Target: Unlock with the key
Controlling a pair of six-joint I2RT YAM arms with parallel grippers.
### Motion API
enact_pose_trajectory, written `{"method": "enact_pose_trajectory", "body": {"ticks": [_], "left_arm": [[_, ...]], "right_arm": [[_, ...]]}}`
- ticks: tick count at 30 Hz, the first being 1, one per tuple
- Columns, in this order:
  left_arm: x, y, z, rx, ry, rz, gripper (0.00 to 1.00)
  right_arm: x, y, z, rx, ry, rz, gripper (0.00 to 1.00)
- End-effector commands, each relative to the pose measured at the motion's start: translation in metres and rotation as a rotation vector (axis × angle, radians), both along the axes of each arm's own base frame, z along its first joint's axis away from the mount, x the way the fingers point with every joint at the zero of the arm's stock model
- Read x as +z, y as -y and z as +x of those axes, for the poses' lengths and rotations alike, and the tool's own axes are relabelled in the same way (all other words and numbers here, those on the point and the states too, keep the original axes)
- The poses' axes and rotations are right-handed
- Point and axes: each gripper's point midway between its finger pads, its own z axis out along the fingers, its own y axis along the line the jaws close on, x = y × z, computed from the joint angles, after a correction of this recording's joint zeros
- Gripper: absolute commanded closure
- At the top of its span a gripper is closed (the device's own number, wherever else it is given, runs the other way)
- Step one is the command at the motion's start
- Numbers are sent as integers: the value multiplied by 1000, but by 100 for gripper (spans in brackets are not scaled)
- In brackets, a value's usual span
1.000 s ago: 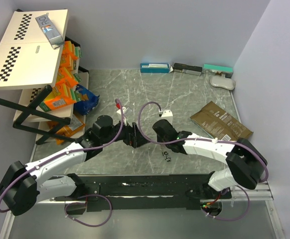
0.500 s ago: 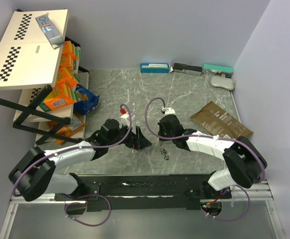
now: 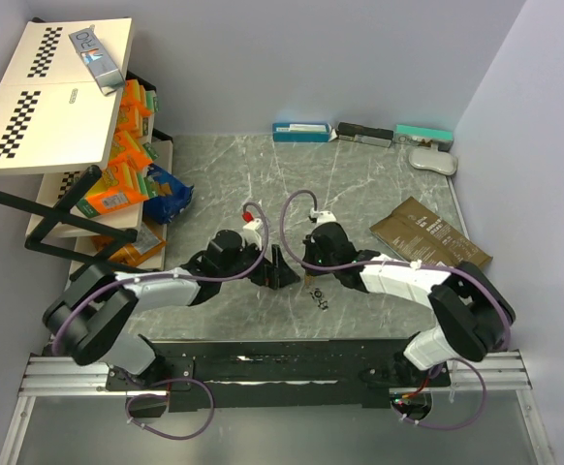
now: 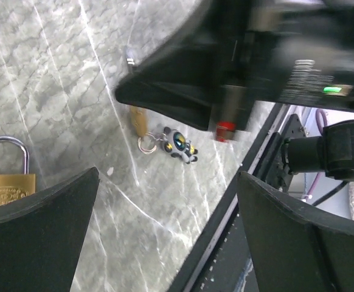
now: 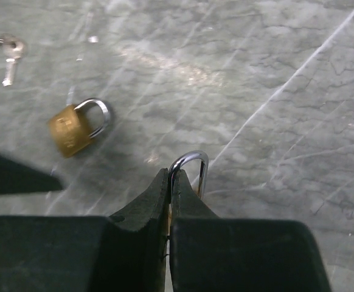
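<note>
left claw (image 4: 168, 182): spread wide above counter (image 5: 274, 91)
right claw (image 5: 169, 176): pressed together, pinching held padlock (image 5: 192, 154), shackle past fingertips
brass padlock (image 5: 76, 129): flat on counter, beside left claw
key (image 5: 9, 53): on counter, apart from brass padlock

White arms (image 3: 398, 279) with purple cables (image 3: 285, 218); matte black right end effector (image 5: 170, 176).

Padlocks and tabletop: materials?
Loose padlock: dull gold body, likely brass; mirror-bright shackle, likely plated steel. Held padlock, right end effector: same bright shackle. Tabletop: grey stone look with white veins, glossy reflections; real marble or printed laminate, cannot tell.
</note>
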Motion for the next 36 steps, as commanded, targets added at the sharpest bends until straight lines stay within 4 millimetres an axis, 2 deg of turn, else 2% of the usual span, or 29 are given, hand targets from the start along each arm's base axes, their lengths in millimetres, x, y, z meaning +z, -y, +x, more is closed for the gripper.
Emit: {"method": "enact_pose_trajectory", "body": {"ticks": [1, 5, 7, 9, 14, 17, 22, 26, 31, 36], "left_arm": [[23, 15, 8, -19, 83, -126, 1], [27, 18, 18, 21, 93, -160, 1], [27, 20, 20, 20, 103, -180, 0], [25, 23, 15, -4, 93, -207, 1], [48, 29, 5, -67, 138, -315, 4], [52, 36, 3, -96, 155, -312, 9], [56, 54, -10, -192, 154, -333, 21], [59, 56, -12, -201, 147, -364, 35], [65, 64, -16, -230, 142, -392, 48], [62, 65, -17, -225, 131, -395, 67]], "right_arm": [[47, -13, -2, 40, 60, 168, 100], [73, -12, -10, 63, 78, 276, 100], [78, -9, -13, 63, 73, 321, 100], [91, -10, -21, 90, 80, 377, 100], [117, -5, -33, 132, 109, 439, 100], [131, -6, -40, 164, 123, 472, 100], [142, -6, -48, 189, 125, 498, 100], [147, -3, -50, 192, 134, 506, 100], [147, -2, -50, 192, 132, 508, 100], [140, 1, -47, 175, 122, 497, 100]]}}
